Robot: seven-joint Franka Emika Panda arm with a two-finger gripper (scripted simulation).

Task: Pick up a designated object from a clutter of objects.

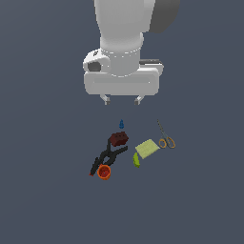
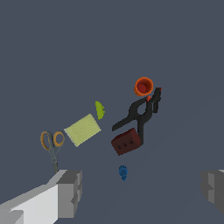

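The designated object, a small dark red-brown brick-shaped block (image 1: 118, 138) (image 2: 126, 142), lies in the clutter against one end of the black clamp (image 1: 107, 158) (image 2: 140, 113). An orange-red cup (image 1: 104, 172) (image 2: 143, 86) stands at the clamp's other end. My gripper (image 1: 122, 100) (image 2: 142, 190) hangs open well above the floor, behind the block in the exterior view, with nothing between its fingers (image 2: 70, 192). A tiny blue item (image 1: 121, 124) (image 2: 123, 172) sits between the gripper and the block.
A yellow-green flat pad (image 1: 147, 148) (image 2: 82, 130) and a green curved piece (image 1: 136, 159) (image 2: 99, 110) lie on the block's exterior-view right. Orange-handled scissors (image 1: 165, 137) (image 2: 52, 144) lie beyond the pad. All rest on a flat dark grey floor.
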